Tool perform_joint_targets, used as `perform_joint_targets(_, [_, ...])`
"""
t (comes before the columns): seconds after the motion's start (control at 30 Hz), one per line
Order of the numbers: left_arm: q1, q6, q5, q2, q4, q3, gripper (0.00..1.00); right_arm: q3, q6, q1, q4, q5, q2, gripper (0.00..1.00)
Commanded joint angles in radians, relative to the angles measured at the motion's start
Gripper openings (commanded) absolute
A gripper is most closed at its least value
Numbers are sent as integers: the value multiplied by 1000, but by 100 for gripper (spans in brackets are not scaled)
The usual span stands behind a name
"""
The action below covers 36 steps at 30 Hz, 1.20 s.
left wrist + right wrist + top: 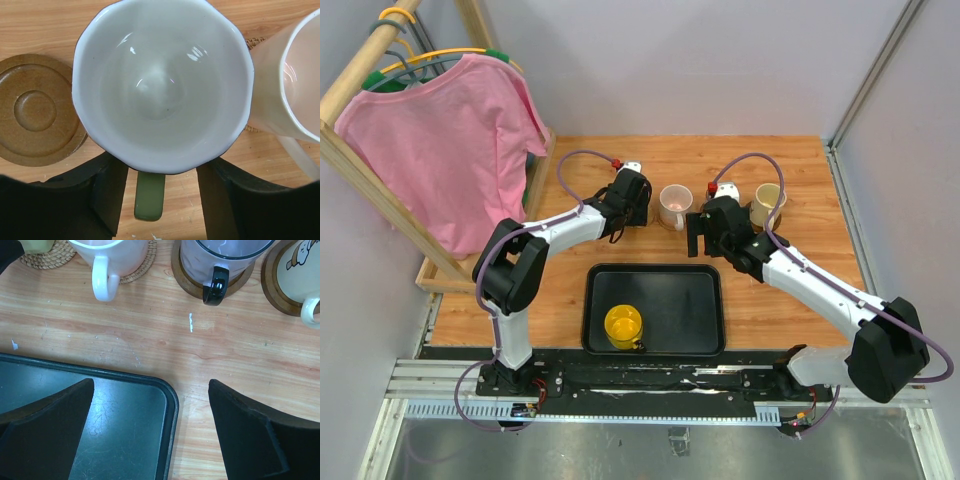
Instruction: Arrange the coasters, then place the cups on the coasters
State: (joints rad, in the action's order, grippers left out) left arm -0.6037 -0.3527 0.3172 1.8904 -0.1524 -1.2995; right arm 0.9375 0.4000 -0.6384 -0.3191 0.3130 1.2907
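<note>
Top external view is showing a wooden plank surface (790, 290) sitting between pale grey walls, with a pink shirt (440, 140) hanging from a wooden rack (360, 75) at the left. A black tray (690, 300) is lying near the arm bases, and a yellow cup (623, 325) is standing in its near-left part. Farther back, a pink cup (674, 207) and a cream cup (769, 205) are standing in a row.

The left tool (632, 205) is hanging over the left end of that row. From its wrist, its fingers (107, 195) are standing apart on either side of the green handle of a white-lined cup (160, 85), clear of the handle, so it is looking released. A ringed brown coaster (37, 110) is lying bare just left of that cup, and the pink cup is resting on a woven coaster (252, 129) just to its right.

The right tool (700, 235) is hovering over the tray's far-right corner with its jaws spread wide, grasping nothing. Beyond it, a grey cup (225, 250) with a black handle is sitting on a dark coaster (186, 277). The cream cup is sitting on a wooden coaster (272, 287) and is carrying a small cartoon drawing, cut off at the frame edge. White scuffs (190, 322) are marking the planks.
</note>
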Motion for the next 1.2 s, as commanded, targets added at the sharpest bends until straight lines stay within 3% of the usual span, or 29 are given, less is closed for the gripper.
perform_joint_targets(0.0, [2,-5,-6,-18,29,-10,59,7,-4,-7,1,-7,8,98])
perform_joint_targets(1.17, [1,-62,-110,-70,36,60,66,3,4,-9,4,-19,1,98])
